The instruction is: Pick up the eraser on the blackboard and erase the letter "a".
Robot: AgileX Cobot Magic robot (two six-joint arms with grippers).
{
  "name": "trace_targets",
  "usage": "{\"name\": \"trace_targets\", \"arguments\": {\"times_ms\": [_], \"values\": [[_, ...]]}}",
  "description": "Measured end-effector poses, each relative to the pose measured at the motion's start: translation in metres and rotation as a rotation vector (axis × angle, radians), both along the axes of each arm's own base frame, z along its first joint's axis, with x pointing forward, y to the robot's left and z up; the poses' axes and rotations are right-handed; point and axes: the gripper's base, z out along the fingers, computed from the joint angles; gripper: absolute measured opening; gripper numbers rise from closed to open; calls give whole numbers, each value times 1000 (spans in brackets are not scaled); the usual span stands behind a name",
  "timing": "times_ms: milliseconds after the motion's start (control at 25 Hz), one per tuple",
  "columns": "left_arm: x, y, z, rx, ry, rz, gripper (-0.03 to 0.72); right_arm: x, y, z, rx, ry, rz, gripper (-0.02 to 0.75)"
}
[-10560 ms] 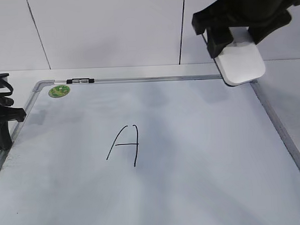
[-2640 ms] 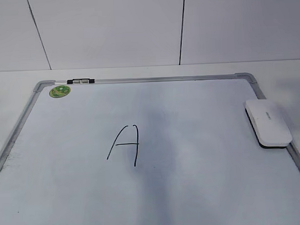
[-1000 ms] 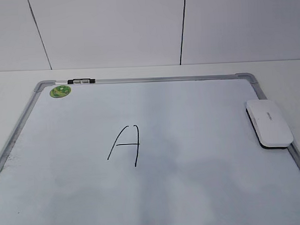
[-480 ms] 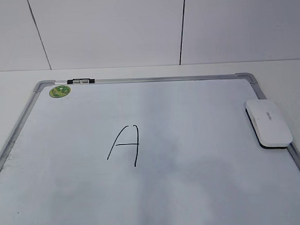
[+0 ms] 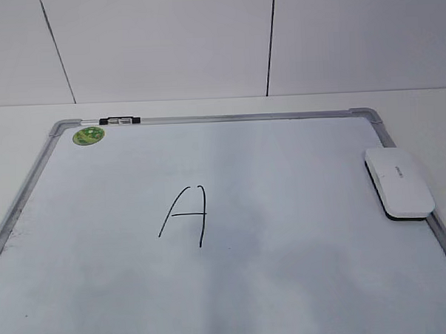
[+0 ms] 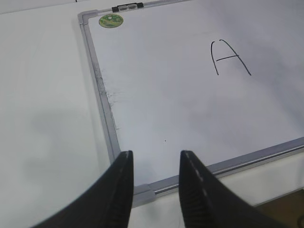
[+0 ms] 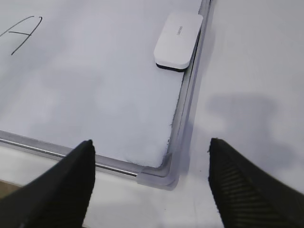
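The eraser (image 5: 399, 182) lies flat at the right edge of the blackboard (image 5: 309, 281), partly over the frame. It also shows in the right wrist view (image 7: 178, 34). No small "a" shows on the board; only a tall capital "A" (image 5: 184, 215) is written near the middle. My left gripper (image 6: 156, 154) is open and empty above the board's near left corner. My right gripper (image 7: 151, 142) is wide open and empty above the near right corner, well short of the eraser. Neither gripper shows in the exterior view.
A round green sticker (image 5: 88, 135) and a small black-and-clear clip (image 5: 119, 120) sit at the board's far left corner. White table (image 5: 420, 114) surrounds the board, with a white panelled wall (image 5: 166, 44) behind.
About ten seconds ago my right gripper held the eraser over the far right corner; now the eraser lies on the board's right edge. Both arms have left the exterior view. Nothing moved in the last second.
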Motion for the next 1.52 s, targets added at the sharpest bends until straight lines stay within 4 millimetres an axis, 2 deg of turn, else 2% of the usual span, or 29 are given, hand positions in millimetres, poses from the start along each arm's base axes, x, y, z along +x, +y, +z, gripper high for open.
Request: {"name": "trace_targets", "arguments": {"times_ms": [480,1160,1520], "values": [[-2,1,-1,-3,-13,0,243,-6,-1,0,9,-39,-2,593],[-1,-1,-1,0,-14,152,237,-6,1,0,4,-40,-242,593],[-1,-1,-1,0,-14,178,237,-6,2,0,4,-40,-270,593]]}}
